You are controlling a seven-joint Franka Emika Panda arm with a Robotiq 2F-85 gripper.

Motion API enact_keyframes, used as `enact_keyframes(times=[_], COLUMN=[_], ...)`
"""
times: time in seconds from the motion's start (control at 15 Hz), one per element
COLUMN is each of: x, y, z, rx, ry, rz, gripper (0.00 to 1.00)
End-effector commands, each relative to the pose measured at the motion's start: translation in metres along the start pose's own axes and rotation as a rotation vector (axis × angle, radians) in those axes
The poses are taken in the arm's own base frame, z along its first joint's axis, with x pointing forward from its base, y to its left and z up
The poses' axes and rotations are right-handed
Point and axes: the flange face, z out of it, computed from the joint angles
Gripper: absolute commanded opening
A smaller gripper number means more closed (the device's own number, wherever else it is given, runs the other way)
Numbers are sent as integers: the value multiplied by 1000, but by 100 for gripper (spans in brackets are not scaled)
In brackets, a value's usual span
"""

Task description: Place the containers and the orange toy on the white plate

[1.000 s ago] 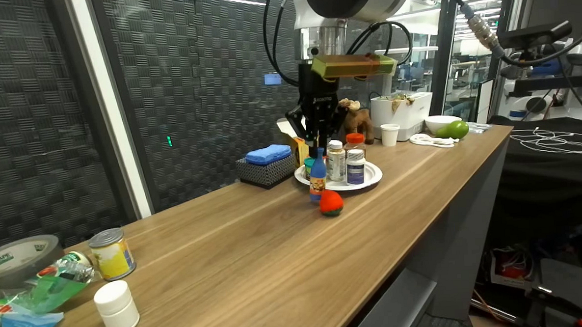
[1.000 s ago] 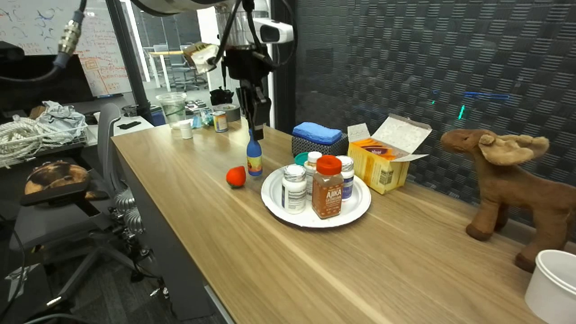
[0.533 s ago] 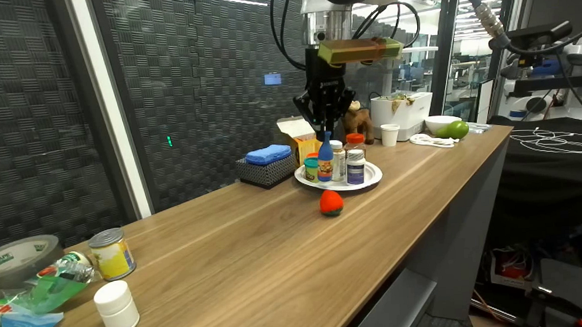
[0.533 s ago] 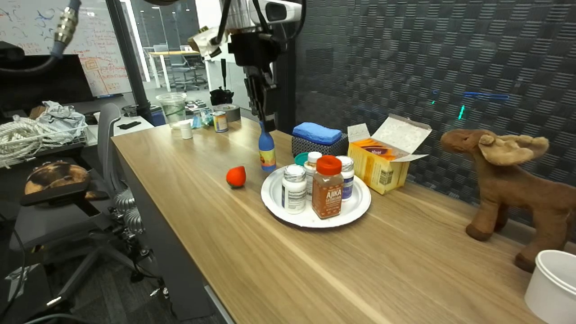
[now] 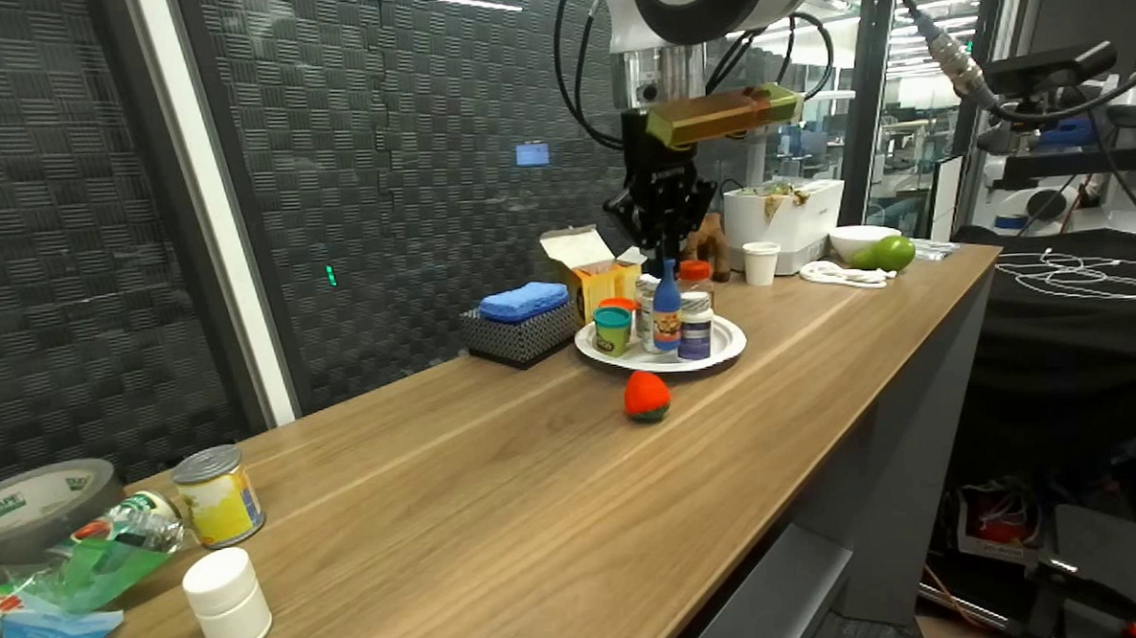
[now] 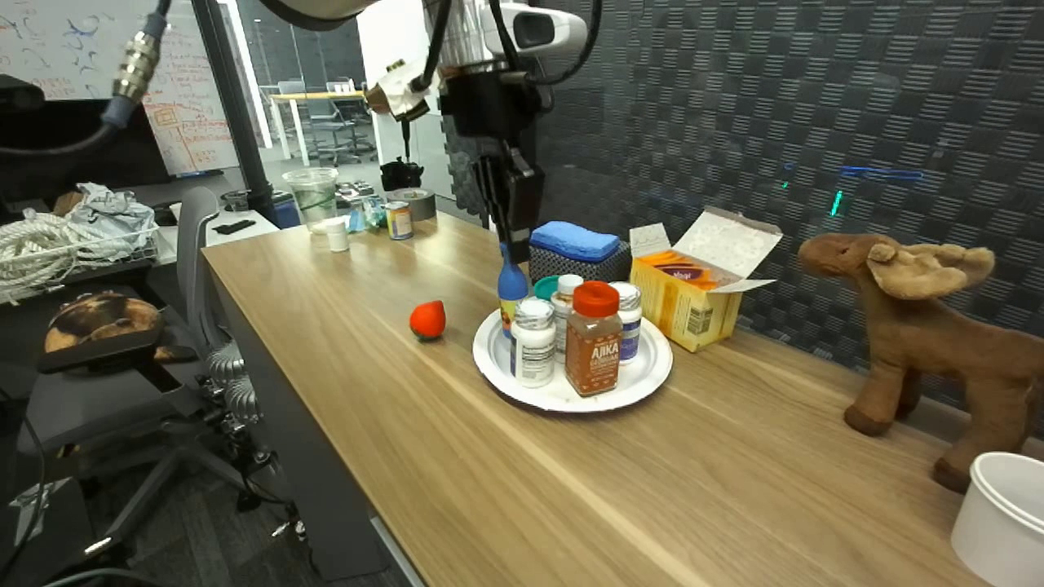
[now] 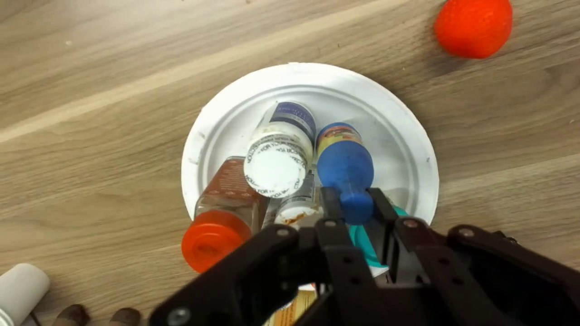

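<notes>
Gripping the blue bottle [image 7: 345,165] by its neck, likely to leave its base free to stand, the claw [image 7: 355,202] holds it upright above or on the white plate [image 7: 419,145], I can't tell which; the orange toy [image 7: 473,27] sits on the table [image 5: 442,516] nearby.

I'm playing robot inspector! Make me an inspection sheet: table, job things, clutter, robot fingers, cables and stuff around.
Surface: wooden counter.
Job's things: white plate bears three white bottles, red-lidded jar and teal-lidded tub; orange toy lies beside it on the counter.
Clutter: yellow can, tape roll, white jar, open yellow box, toy moose.
Fingers: shut on the top of the blue bottle, over the plate; contact unclear.
Cables: black cable with metal connector hangs in midair; white cord lies on counter.
Surroundings: dark textured wall, whiteboard, chair.
</notes>
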Motion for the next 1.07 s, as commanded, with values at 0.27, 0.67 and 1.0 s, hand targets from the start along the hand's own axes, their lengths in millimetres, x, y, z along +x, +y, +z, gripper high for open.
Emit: enact_keyframes(times=[0.27,0.67,1.0], x=[2,2,-4], y=[6,6,3], z=[11,21,9], rx=[-6,7,15], ry=[-24,-37,-34], rz=[14,16,-7], gripper=[5,5,59])
